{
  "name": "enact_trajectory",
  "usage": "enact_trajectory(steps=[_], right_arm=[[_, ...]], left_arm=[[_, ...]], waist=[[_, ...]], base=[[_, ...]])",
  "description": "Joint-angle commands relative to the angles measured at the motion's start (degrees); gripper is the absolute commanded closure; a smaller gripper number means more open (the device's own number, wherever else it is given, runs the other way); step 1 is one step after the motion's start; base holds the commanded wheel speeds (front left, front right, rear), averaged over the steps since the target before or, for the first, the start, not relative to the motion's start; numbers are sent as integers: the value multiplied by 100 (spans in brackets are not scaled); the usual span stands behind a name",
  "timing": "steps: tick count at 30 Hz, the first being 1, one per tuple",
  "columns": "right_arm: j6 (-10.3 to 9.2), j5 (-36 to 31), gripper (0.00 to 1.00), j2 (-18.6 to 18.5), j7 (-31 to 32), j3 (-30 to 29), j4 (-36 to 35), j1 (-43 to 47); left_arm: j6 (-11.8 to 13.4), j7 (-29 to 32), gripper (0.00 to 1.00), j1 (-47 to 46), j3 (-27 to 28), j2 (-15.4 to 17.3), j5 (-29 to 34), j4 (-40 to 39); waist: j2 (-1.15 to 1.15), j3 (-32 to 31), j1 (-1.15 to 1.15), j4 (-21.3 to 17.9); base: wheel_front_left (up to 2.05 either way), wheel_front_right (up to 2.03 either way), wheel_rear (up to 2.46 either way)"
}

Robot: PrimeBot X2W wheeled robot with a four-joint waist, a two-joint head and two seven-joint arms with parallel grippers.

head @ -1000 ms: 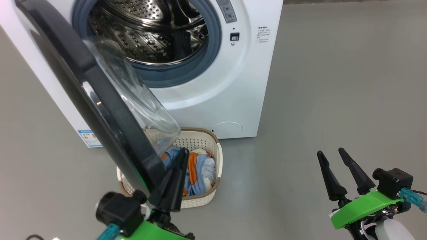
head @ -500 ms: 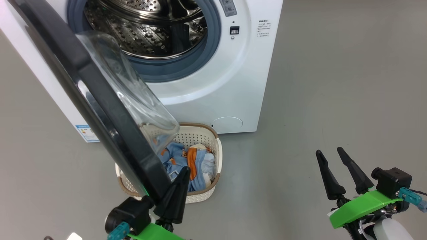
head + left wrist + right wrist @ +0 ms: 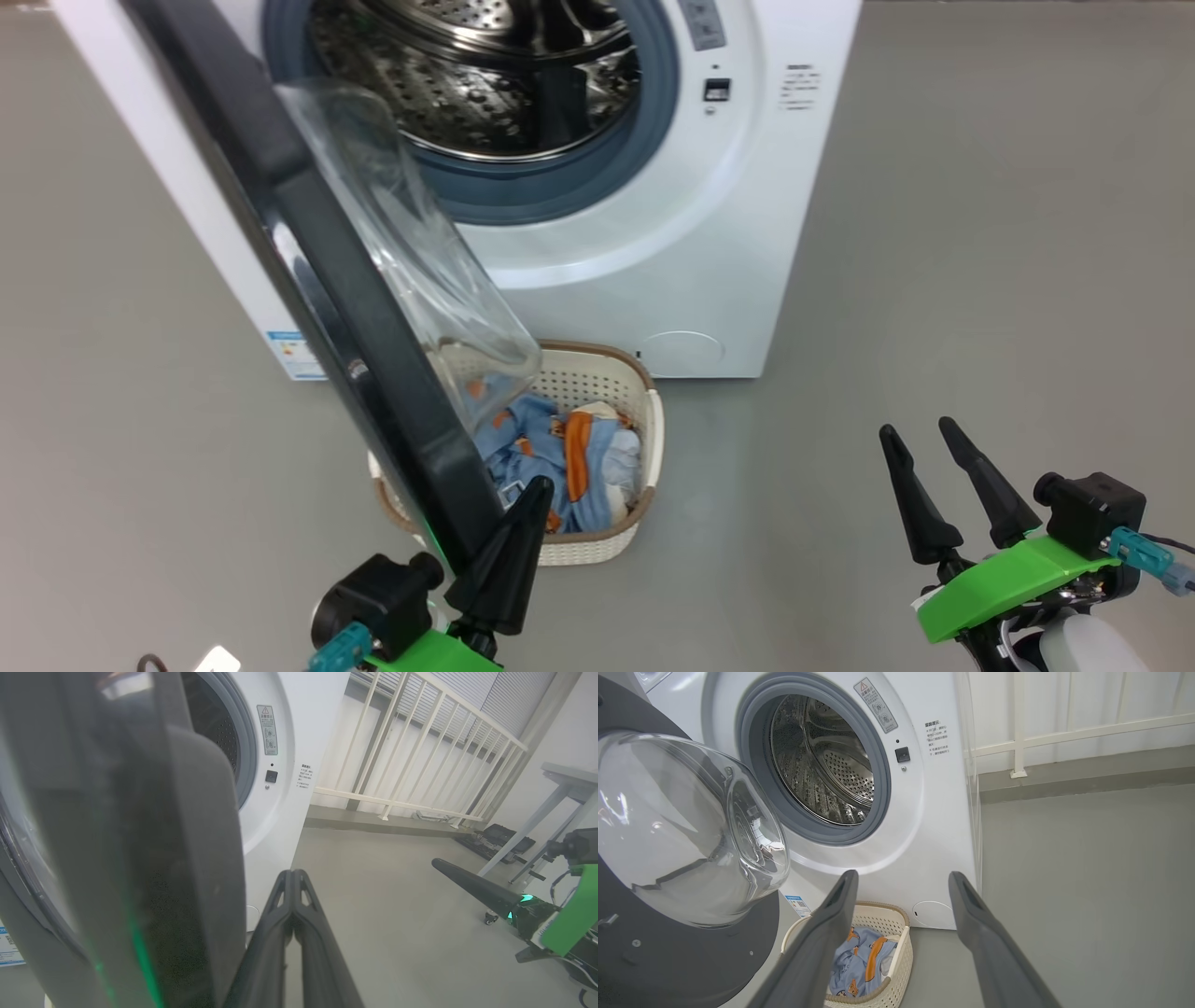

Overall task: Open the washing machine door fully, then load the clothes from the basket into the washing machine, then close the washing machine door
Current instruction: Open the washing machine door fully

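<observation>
The white washing machine (image 3: 653, 271) stands ahead with its steel drum (image 3: 485, 84) exposed. The washing machine door (image 3: 373, 336) swings out toward me, seen edge-on, its glass bowl (image 3: 420, 252) facing the drum. Below it on the floor sits the basket (image 3: 644, 425) holding the blue and orange clothes (image 3: 560, 457). My left gripper (image 3: 537, 490) is shut with nothing in it, close beside the door's lower rim (image 3: 187, 882) on the drum side; contact is unclear. My right gripper (image 3: 917, 429) hangs open and empty at the right, pointing at the machine (image 3: 934, 826) over the basket (image 3: 901, 952).
Grey floor (image 3: 980, 233) spreads to the machine's right. A white railing (image 3: 420, 742) runs along the wall behind, and a grey table leg (image 3: 523, 835) with dark gear stands further right. The door overhangs the basket's left half.
The head camera has shifted, so the whole scene sits further right. My left gripper has moved down beside the door's lower rim. The right gripper has held still.
</observation>
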Motion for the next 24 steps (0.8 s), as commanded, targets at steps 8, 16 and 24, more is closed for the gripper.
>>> enact_trajectory(steps=[8,16,24], right_arm=[[9,38,0,21,-69,106,-82,-156],[9,41,0,54,-69,60,-55,-158],[9,32,0,87,-69,69,-39,-157]], left_arm=[[200,-10,100,-133,313,199,-75,-208],[242,51,100,-75,337,274,-127,-240],[297,90,100,-35,350,331,-144,-282]], waist=[[0,-75,0,466],[0,-92,0,800],[0,-130,0,1024]], base=[[0,0,0],[0,0,0],[0,0,0]])
